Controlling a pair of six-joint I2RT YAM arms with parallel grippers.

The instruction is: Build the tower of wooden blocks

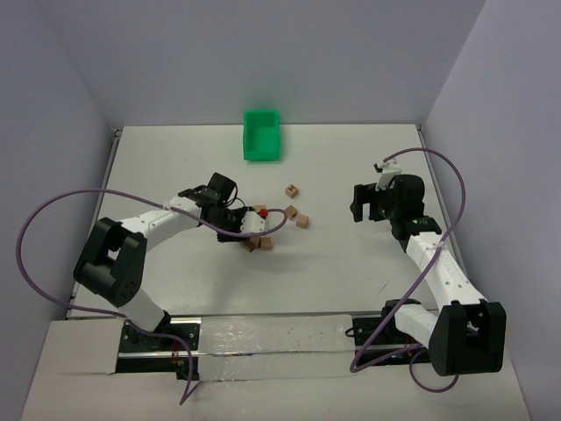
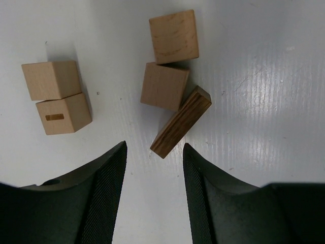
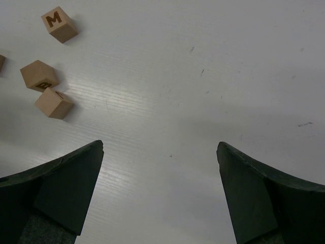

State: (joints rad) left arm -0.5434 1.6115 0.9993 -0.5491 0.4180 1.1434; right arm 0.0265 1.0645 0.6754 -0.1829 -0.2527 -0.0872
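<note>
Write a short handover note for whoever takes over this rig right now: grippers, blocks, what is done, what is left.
Left gripper: jaws apart, empty, over the table, tips just short of a tilted block.
Right gripper: jaws wide, empty, over bare table.
Blocks: five before the left gripper, a touching pair and a cluster of three with the tilted one; three more blocks nearer mid-table, among them the M block.
Done: nothing stacked that I can see.
Left: build the whole tower.
</note>
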